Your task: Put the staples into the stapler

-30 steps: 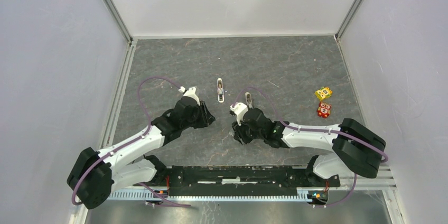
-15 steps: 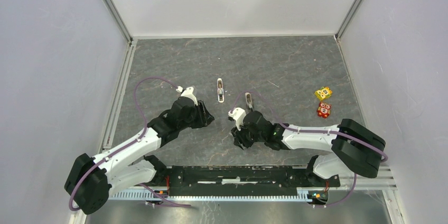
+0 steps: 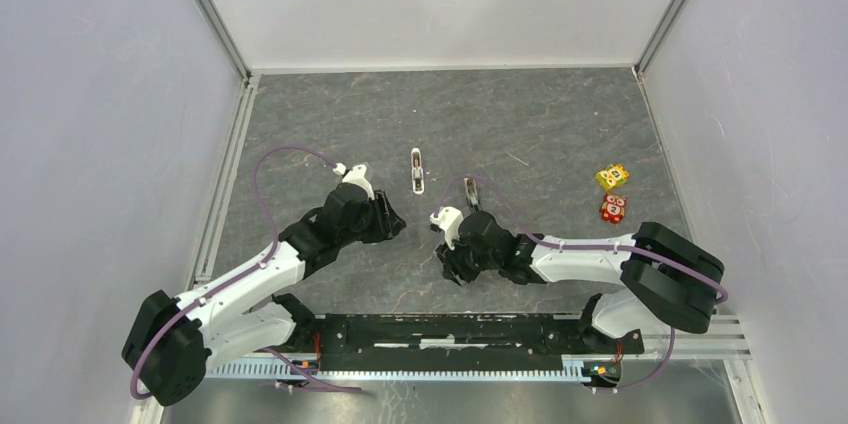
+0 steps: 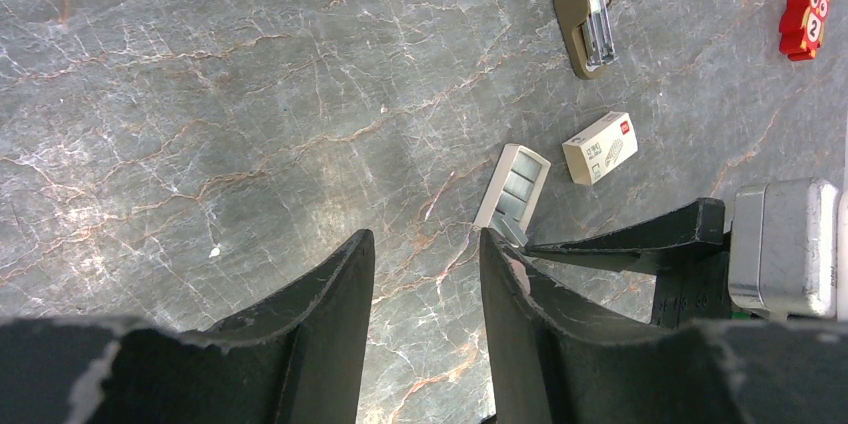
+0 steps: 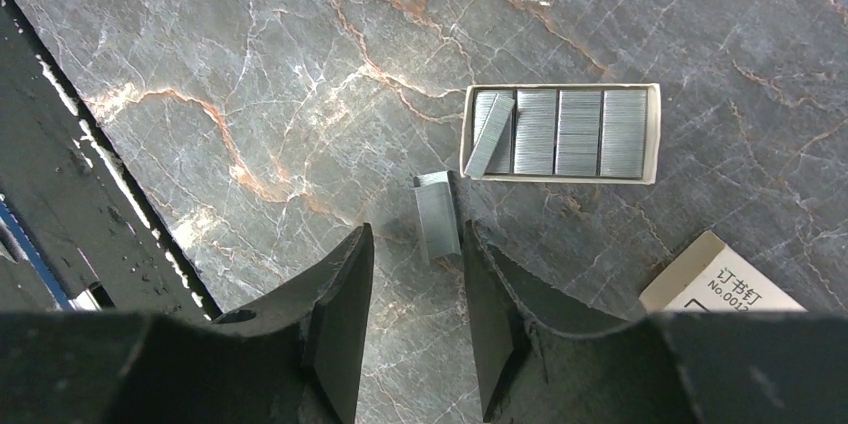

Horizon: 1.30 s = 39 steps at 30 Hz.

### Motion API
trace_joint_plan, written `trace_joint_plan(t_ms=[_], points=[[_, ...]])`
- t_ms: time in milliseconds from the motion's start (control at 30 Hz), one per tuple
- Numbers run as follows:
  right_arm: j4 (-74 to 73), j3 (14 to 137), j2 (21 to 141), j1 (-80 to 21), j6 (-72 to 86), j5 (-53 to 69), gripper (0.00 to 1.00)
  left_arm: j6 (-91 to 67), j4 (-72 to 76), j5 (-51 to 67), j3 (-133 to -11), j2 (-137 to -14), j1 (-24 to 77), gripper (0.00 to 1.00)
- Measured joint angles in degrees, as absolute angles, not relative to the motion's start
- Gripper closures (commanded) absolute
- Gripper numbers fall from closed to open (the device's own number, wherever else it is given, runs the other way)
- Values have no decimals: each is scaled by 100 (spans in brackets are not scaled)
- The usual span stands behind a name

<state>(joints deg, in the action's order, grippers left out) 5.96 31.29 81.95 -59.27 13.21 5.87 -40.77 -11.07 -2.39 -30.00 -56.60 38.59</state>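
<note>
The staples (image 5: 559,133) lie in rows in a small whitish open tray (image 4: 512,187). One loose strip of staples (image 5: 437,216) rests on the table just past my right gripper's (image 5: 415,236) fingertips, close to the right-hand finger. That gripper is open and holds nothing. The beige stapler (image 4: 588,14) lies open, its metal channel showing, beyond the tray (image 3: 470,189). My left gripper (image 4: 427,236) is open and empty, a short way from the tray. In the top view my left gripper (image 3: 397,222) and right gripper (image 3: 447,264) face each other.
The box sleeve with a red mark (image 4: 600,147) lies beside the tray. A white stapler-like piece (image 3: 417,170) lies further back. A yellow cube (image 3: 612,176) and a red cube (image 3: 613,209) sit at the right. The left finger (image 5: 60,174) stands close on the left in the right wrist view.
Both grippers' jaws have widened. The right gripper has shifted slightly toward the near edge, and the left arm's elbow has swung a little left.
</note>
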Motion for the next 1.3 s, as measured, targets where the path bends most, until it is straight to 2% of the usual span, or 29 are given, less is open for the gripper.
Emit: trace_joint_plan(t_ms=[300,733,933,1300], points=[[604,3129,8215,-5927,1319,646,66,-4075,-1107,-242,-2961,-5660,3859,49],[421,3133,8038,-5927,1406,491,71,-3870,-1107,-132,-2956,-5660,3859,47],[414,3133,8018,-5927,1511,438,65,-3693,-1107,-93,-2956,-5579,3859,47],[449,3138,8158,-5927,1656,451,66,-3640,-1105,-93,-2956,-5529,3859,46]])
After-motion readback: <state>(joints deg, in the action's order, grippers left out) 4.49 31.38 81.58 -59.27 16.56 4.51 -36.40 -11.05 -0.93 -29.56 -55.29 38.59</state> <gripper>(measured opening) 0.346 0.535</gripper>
